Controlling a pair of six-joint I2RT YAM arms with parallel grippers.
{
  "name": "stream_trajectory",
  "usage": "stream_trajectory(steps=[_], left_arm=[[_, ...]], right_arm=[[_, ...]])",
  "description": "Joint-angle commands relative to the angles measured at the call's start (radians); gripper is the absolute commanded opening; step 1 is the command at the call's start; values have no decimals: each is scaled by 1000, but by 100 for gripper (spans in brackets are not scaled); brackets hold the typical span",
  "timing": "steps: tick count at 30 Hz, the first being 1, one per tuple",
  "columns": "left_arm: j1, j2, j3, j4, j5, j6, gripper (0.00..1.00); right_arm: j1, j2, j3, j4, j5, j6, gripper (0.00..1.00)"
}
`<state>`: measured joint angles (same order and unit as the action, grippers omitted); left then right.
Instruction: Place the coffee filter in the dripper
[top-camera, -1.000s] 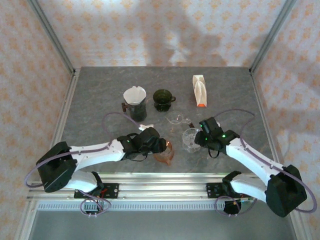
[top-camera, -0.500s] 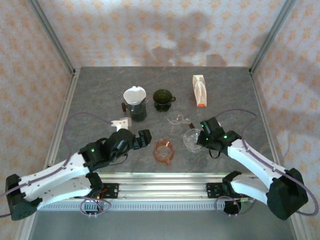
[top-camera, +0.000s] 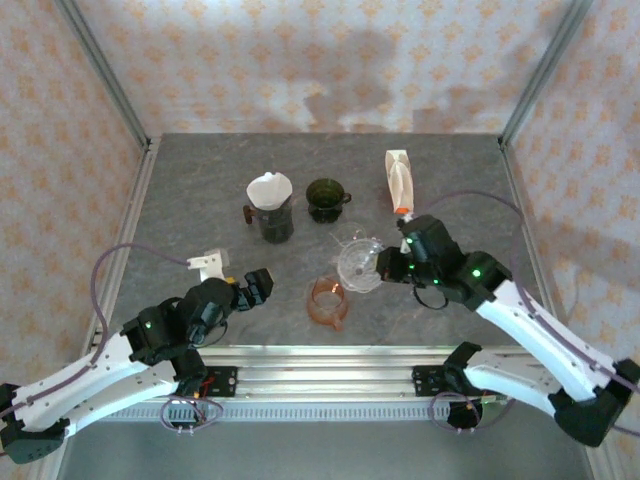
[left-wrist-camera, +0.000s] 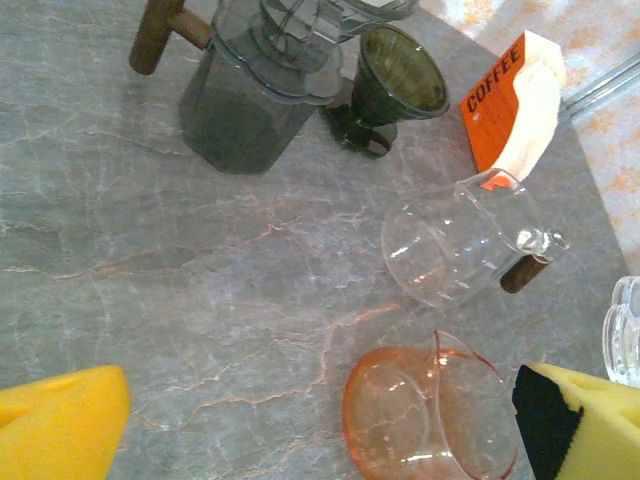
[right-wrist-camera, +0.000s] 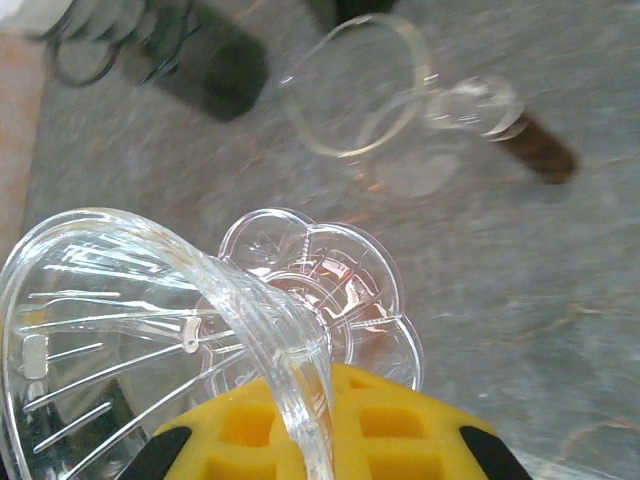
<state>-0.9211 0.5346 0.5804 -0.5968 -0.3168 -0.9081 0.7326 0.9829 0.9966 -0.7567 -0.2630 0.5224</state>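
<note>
While your right gripper (top-camera: 388, 268) clamps the tilted clear dripper (top-camera: 357, 264) by its rim, your left gripper (top-camera: 257, 287) spread wide and empty near the orange server (top-camera: 327, 300), white coffee filter (top-camera: 269, 189) sitting in the dark carafe (top-camera: 274, 222) farther back.

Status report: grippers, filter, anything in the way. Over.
Left gripper open, empty. Right gripper shut on clear dripper. White filter sitting in dark carafe top, untouched. Orange server and glass server close beside the clear dripper.
</note>
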Motion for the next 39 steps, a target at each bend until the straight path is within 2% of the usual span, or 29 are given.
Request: stream_trajectory(steps=[1,11,16,39], left_arm=[[2,7,1,-54,-57,-1,100],[1,-21,-16,-75,-74,-16,100],[2,-19,-19,-72,-79,-18,100],[4,-41,-30,-94,-93,-31,100]], right_arm=[[40,91,36,42,-59,-8,0],[81,195,42,119,-121,7,0],[98,256,51,114,-102,4,0],[103,279,4,122,-76,22,0]])
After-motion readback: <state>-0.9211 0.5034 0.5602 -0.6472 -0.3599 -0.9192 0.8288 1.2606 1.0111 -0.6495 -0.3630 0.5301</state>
